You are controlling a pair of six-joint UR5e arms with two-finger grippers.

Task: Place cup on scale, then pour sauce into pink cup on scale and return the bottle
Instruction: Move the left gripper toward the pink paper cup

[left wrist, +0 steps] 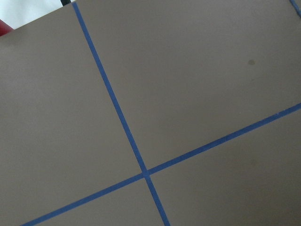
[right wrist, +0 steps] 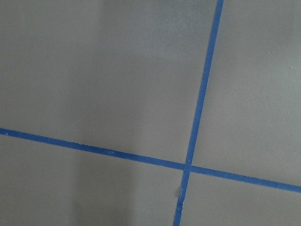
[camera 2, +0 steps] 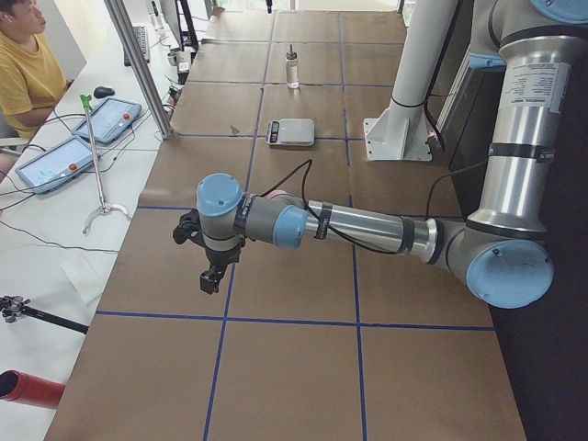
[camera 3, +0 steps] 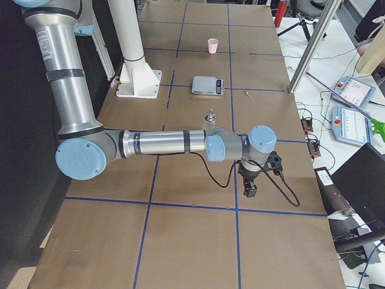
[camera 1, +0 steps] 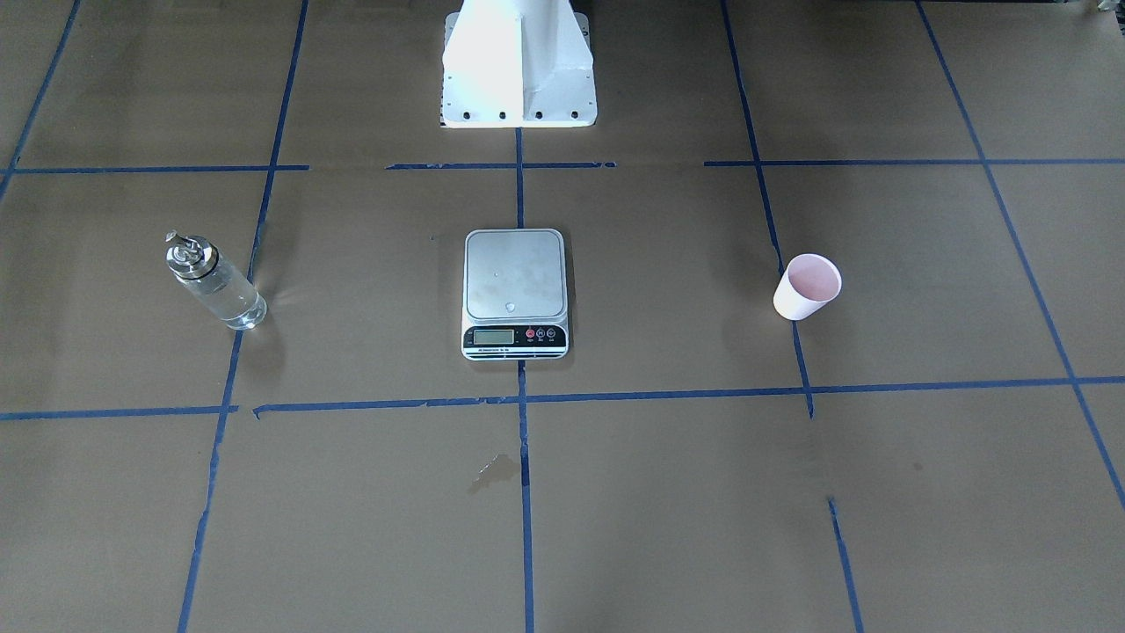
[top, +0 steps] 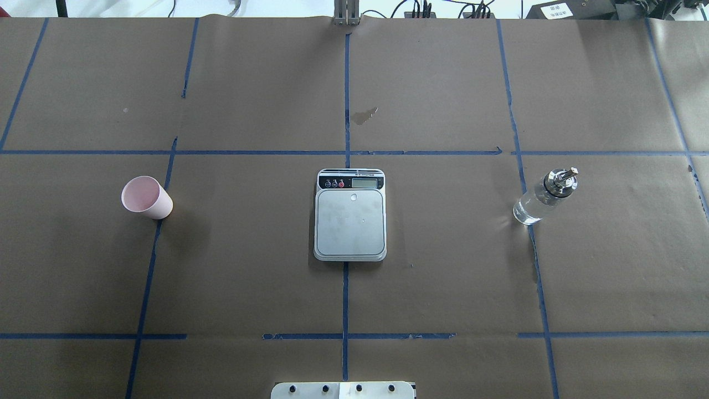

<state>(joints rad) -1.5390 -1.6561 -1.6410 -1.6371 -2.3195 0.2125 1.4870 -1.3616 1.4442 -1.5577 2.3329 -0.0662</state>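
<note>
Where the front-facing view looks steeply down on the desk (camera 1: 352,527), I see the scale (camera 1: 515,294) at centre, its display strip toward the camera. The cup (camera 1: 807,287) stands upright on the robot's left side, well apart from the scale. The bottle (camera 1: 215,281) stands upright on the robot's right side, also well apart, with clear sauce (camera 1: 230,303) showing through the glass.

Overhead view: cup at the view's left, bottle at its right, scale between them on the centre tape line (top: 345,299); a small dark stain (top: 364,115) lies beyond the scale.

Exterior left view: the near left arm (camera 2: 358,225) reaches high across the desk, and the left end effector (camera 2: 210,280) points down above the paper. I cannot tell how wide it is.

Exterior right view: the near right arm (camera 3: 162,143) lies likewise, the right end effector (camera 3: 250,189) pointing down. Its width I cannot tell either.

Both wrist views: brown paper and a crossing of blue tape.
</note>
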